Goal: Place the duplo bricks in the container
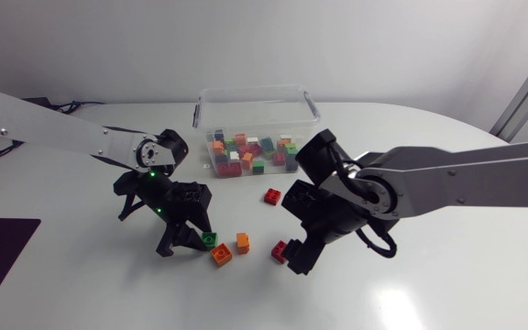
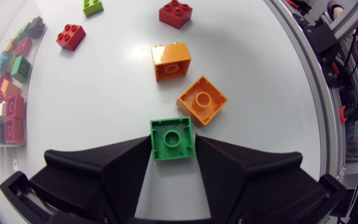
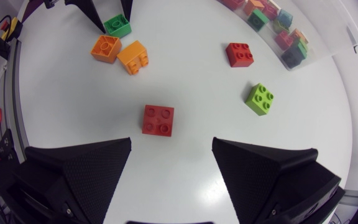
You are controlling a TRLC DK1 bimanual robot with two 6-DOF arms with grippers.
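Observation:
On the table, a green brick [image 2: 171,139] sits between the fingers of my left gripper [image 2: 173,148]. Both fingers press its sides, so the gripper is shut on it. In the head view this green brick [image 1: 210,240] lies at the tip of the left gripper [image 1: 198,240]. Two orange bricks [image 2: 202,99] [image 2: 171,61] lie just ahead of it. My right gripper [image 3: 171,149] is open above the table, with a red brick [image 3: 158,119] just ahead of its fingers and untouched. The clear container [image 1: 255,110] at the back holds several bricks.
Another red brick [image 1: 272,196] lies in front of the container. A lime green brick [image 3: 260,99] lies ahead of the right gripper, towards the container [image 3: 278,31]. The right arm [image 1: 429,183] reaches in over the table's right half.

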